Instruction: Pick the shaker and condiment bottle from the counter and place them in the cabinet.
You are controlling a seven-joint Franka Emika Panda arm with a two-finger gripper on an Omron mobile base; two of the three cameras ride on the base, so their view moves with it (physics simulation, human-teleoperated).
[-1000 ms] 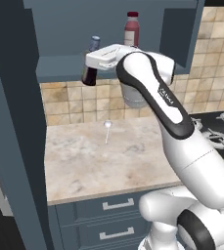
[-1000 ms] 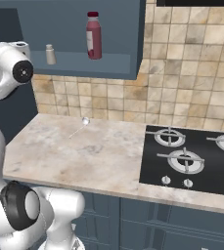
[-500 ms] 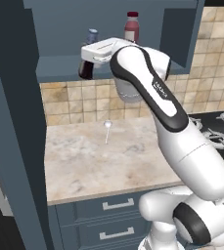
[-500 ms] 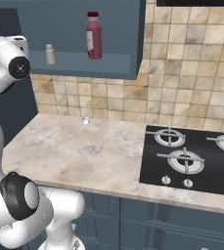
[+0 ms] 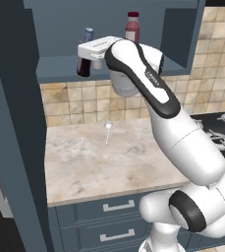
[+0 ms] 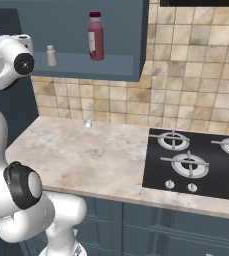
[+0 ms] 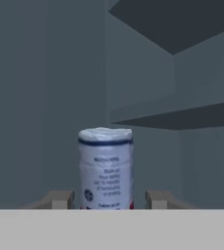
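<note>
Condiment bottle (image 7: 105, 168) between fingertips (image 7: 59, 199) — label print blurred, unreadable.

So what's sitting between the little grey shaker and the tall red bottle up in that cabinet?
Nothing. In the right base view, the shelf between the shaker and the red bottle is bare.

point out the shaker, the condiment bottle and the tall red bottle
shaker (image 6: 51, 55), right base view, on the middle of its grey body
condiment bottle (image 5: 83, 68), left base view, on its dark lower body below the hand
tall red bottle (image 6: 95, 39), right base view, on its white label
</note>
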